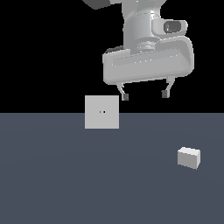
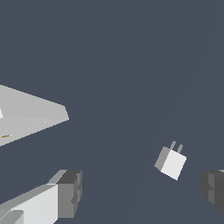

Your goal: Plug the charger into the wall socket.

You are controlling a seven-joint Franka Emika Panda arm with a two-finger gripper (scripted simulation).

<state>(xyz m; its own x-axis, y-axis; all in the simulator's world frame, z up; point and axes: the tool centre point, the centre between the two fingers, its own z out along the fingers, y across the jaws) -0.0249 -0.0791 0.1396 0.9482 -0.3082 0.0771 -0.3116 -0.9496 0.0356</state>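
The charger [image 1: 189,157] is a small light-grey block lying on the dark floor at the exterior view's right. In the wrist view the charger [image 2: 171,161] shows two short prongs on one side. The wall socket [image 1: 101,112] is a flat light-grey square panel standing upright, with two tiny dots at its centre; its edge shows in the wrist view [image 2: 30,114]. My gripper [image 1: 145,94] hangs open and empty high above the floor, between socket and charger. Its fingertips [image 2: 70,192] show wide apart in the wrist view, the charger lying between them far below.
The dark grey-blue floor [image 1: 65,183] runs across the lower half of the exterior view, with black background behind the socket. Nothing else stands on the floor.
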